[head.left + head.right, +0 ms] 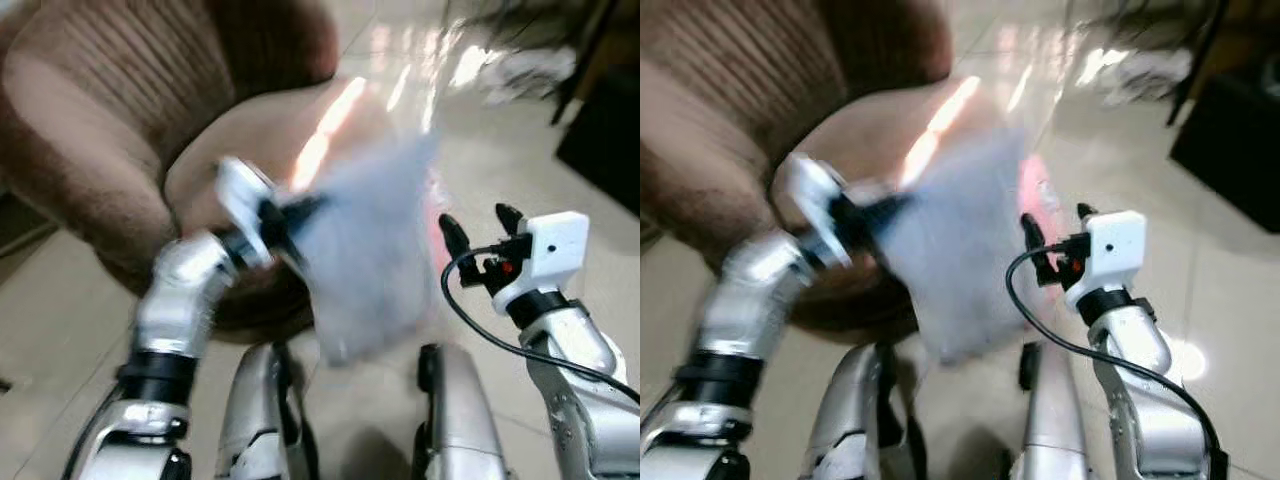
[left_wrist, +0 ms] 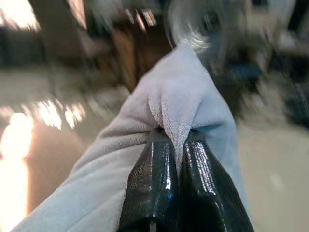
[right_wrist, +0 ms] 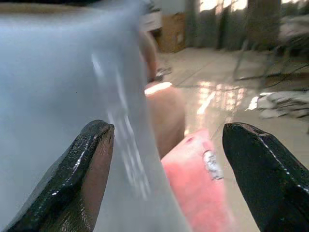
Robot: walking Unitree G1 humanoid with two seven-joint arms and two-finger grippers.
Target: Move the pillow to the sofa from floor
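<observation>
My left gripper (image 2: pixel 178 145), clenched on a fold of the grey pillow (image 1: pixel 375 250), holds it in the air; my right gripper (image 1: pixel 480 232), released, beside it; brown sofa (image 1: pixel 120 110) beyond

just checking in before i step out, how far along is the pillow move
Done: the pillow is off the floor, pinched at one edge by the left gripper and hanging in the air in front of the brown sofa. In hand: carrying it toward the sofa, with the right gripper open beside the pillow, not holding it. Left: set the pillow on the sofa and let go.
</observation>
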